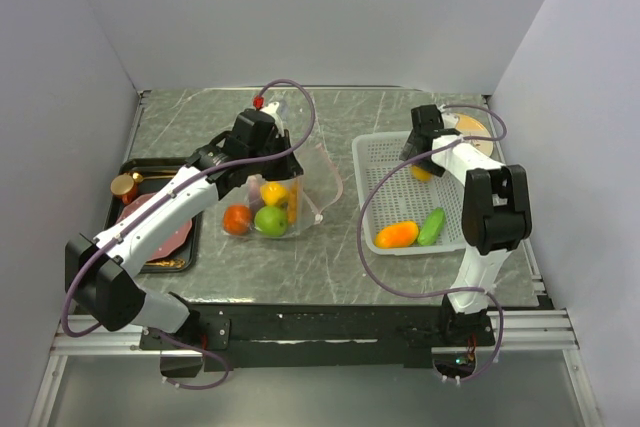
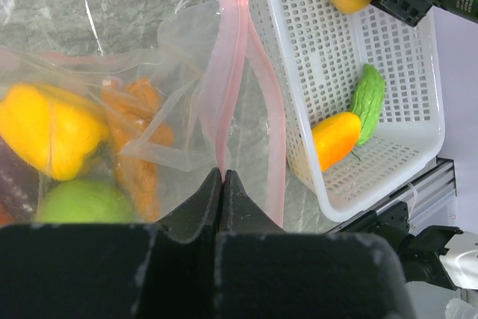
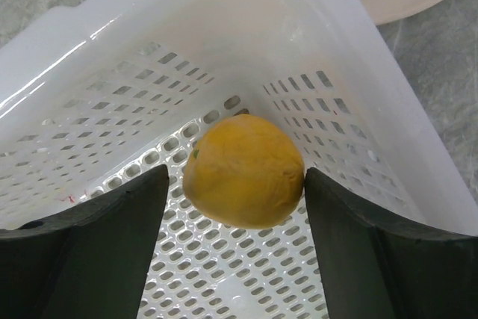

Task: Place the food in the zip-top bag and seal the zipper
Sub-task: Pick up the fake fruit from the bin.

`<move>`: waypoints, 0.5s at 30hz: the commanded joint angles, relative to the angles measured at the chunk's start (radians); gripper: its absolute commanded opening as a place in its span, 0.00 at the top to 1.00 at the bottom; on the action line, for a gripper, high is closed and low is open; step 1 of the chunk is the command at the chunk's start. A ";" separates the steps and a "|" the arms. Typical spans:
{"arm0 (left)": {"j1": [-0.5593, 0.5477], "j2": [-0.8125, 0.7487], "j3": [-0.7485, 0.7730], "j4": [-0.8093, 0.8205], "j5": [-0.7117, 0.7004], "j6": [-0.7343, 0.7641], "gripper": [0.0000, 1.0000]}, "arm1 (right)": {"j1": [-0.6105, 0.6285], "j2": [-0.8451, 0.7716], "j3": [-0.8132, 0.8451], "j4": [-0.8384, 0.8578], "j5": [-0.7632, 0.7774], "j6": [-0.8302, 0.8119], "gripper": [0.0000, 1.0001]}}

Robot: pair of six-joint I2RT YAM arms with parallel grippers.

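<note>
Setting: a grey marbled desk (image 1: 300, 272) carrying a clear zip-top bag (image 1: 322, 185) at centre, a white slotted basket (image 1: 385, 182) to the right and a black tray (image 1: 190, 247) to the left.
Left end effector (image 2: 222, 181): jaws pressed together on the mouth edge of the zip-top bag, pinching the film partway along the zipper (image 2: 233, 72).
Zipper: a pale pink strip running away from the left fingertips, its two sides parted, so the mouth stands unsealed.
Bag contents: yellow pepper (image 2: 48, 132), green lime (image 2: 82, 201) and an orange ridged piece (image 2: 138, 151) seen through the film; in the top view a red-orange tomato (image 1: 237, 219) lies against the lime at the bag's left side.
Right end effector (image 3: 239, 184): jaws wide, lowered into the far corner of the basket, one finger on each side of a round yellow-orange fruit (image 3: 243, 169).
Round yellow-orange fruit: resting on the basket floor; the finger at the right of the wrist view meets its side, the other finger (image 3: 112, 218) stands a little apart.
Remaining food: orange mango (image 1: 397, 234) and green cucumber (image 1: 432, 226) lying side by side, touching, at the basket's near end.
Tray contents: a reddish-pink slab (image 1: 165, 232) and a small brown can (image 1: 125, 187).
Behind the basket: a pale round disc (image 1: 472, 130) flat on the desk.
</note>
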 commanded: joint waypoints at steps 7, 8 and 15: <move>0.002 0.001 0.070 0.004 0.001 0.009 0.99 | -0.005 0.033 0.011 0.013 -0.009 0.003 0.23; 0.002 0.003 0.073 0.000 0.001 0.013 0.99 | -0.005 0.033 0.010 0.017 -0.020 -0.001 0.23; 0.002 -0.016 0.047 -0.003 -0.011 0.009 0.99 | -0.005 0.006 -0.030 0.054 -0.075 0.000 0.45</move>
